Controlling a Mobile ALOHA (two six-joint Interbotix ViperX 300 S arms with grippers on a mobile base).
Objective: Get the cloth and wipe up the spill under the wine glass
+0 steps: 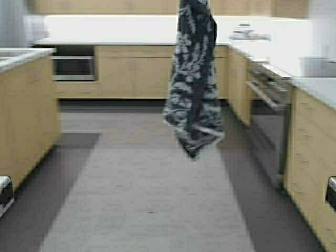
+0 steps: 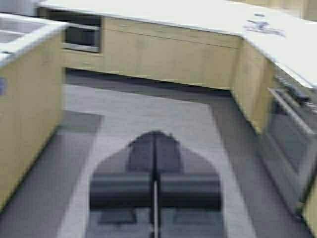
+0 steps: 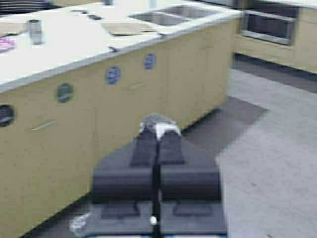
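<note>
The cloth, black, grey and white floral, hangs limp in mid-air over the aisle floor, its top at the upper edge of the high view. In the right wrist view my right gripper is shut on a small bunch of the cloth at its fingertips, beside the island cabinet. My left gripper is shut and empty, held over the grey floor. Neither gripper shows in the high view. The wine glass and the spill are out of view.
A wooden island with a white top holds a steel tumbler, brown paper sheets and a sink. Cabinets and ovens line the right and far walls. A grey rug runs down the aisle.
</note>
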